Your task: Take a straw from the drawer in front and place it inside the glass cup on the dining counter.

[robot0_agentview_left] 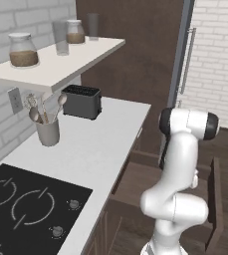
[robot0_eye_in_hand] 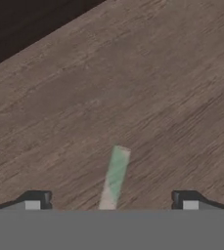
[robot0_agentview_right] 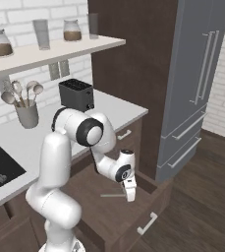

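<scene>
The straw (robot0_eye_in_hand: 114, 178) lies flat on the floor of the open drawer (robot0_agentview_right: 92, 211), a pale stick with a greenish tint at its far end in the hand view, running from 6 o'clock up toward 12 with a slight lean to the right. In the right base view the straw (robot0_agentview_right: 113, 195) is a thin pale line on the drawer floor, just beside the gripper (robot0_agentview_right: 130, 194) at its 9 o'clock.

The gripper (robot0_eye_in_hand: 111, 199) hangs over the straw with its jaws spread wide, one fingertip (robot0_eye_in_hand: 35, 199) off at 8 o'clock and the other at 4 o'clock, and the straw between them. Nothing is held. Whether the tips touch the wood I cannot tell.

The drawer stands pulled out below the worktop (robot0_agentview_right: 109, 110), its pale handle (robot0_agentview_right: 147, 223) on the front at 5 o'clock of the gripper. In the left base view the drawer wall (robot0_agentview_left: 215, 199) shows behind the arm (robot0_agentview_left: 177, 164).

On the worktop stand a toaster (robot0_agentview_right: 76, 94) and, at its 9 o'clock, a utensil pot (robot0_agentview_right: 27, 114). A cooktop (robot0_agentview_left: 21, 209) lies at the near end. Above, a shelf (robot0_agentview_left: 70, 62) bears jars (robot0_agentview_left: 22, 50) and glasses (robot0_agentview_left: 60, 37). A grey fridge (robot0_agentview_right: 195, 83) stands at 1 o'clock of the drawer.
</scene>
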